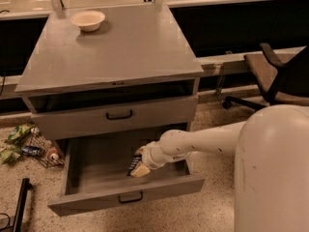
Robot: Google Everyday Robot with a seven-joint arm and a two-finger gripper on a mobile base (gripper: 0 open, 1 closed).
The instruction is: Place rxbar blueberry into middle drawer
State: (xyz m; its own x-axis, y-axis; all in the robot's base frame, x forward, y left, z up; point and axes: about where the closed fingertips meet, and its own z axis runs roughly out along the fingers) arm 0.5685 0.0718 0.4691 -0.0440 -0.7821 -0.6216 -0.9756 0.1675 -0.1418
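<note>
Flat rxbar blueberry (132, 165) in claw (139, 167), inside middle drawer (87, 203).

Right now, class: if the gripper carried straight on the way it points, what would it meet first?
Probably the floor of the middle drawer: the gripper, holding the rxbar blueberry, points down and left inside it. Depth is unclear.
</note>
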